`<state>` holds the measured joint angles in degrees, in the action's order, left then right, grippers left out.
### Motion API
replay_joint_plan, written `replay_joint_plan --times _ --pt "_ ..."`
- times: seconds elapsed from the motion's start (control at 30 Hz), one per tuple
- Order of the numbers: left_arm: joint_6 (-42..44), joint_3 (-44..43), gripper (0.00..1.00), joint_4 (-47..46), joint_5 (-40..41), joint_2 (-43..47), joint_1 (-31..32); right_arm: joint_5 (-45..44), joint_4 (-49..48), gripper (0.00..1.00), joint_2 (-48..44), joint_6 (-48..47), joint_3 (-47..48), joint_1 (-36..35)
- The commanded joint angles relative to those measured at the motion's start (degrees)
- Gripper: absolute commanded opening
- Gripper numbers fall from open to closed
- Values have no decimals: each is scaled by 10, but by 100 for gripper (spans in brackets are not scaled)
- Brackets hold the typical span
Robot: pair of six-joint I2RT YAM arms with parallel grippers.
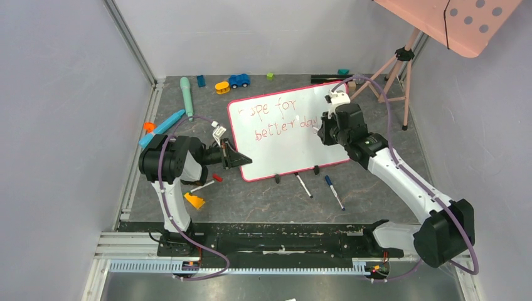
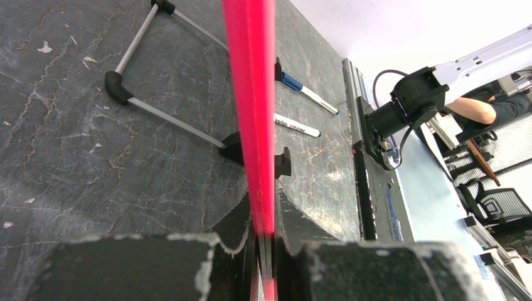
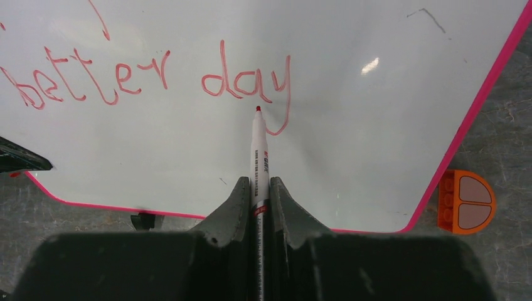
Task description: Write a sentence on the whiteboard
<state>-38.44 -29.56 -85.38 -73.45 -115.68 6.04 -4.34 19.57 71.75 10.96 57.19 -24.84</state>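
The whiteboard point(image 1: 282, 141) stands tilted on the table, white with a thin red-pink frame. The sentence point(image 1: 276, 119) is in red marker on two lines and ends in "day" point(image 3: 244, 81). My left gripper point(image 1: 241, 160) is shut on the whiteboard's left frame edge, which runs up as a red strip point(image 2: 251, 113) from between my jaws point(image 2: 266, 213). My right gripper point(image 1: 323, 128) is shut on a white red-tipped marker point(image 3: 259, 157). The marker's tip point(image 3: 258, 109) sits just under "day" on the whiteboard point(image 3: 351, 138). Whether the tip touches the surface is unclear.
Two capped markers point(image 1: 303, 185) point(image 1: 334, 192) lie in front of the board's black feet point(image 1: 276, 179). An orange block point(image 3: 467, 202) sits by its right edge. Toys lie at the back left, including a blue car point(image 1: 239, 80). A pink tripod point(image 1: 395, 69) stands back right.
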Motion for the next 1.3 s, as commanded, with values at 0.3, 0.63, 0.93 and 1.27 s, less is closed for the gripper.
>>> replay_joint_plan --times 0.3,0.63,0.93,1.27 --pt "76 -2 2 -38 -31 -5 12 -49 2 0 -8 -7 57 18" --pt "76 -2 2 -38 -31 -6 12 -58 -2 0 23 -17 80 27" --pt "76 -2 2 -38 -31 -6 12 -54 -6 0 45 -21 89 30" --pt "76 -2 2 -38 -32 -5 12 -25 -11 0 45 -20 77 30"
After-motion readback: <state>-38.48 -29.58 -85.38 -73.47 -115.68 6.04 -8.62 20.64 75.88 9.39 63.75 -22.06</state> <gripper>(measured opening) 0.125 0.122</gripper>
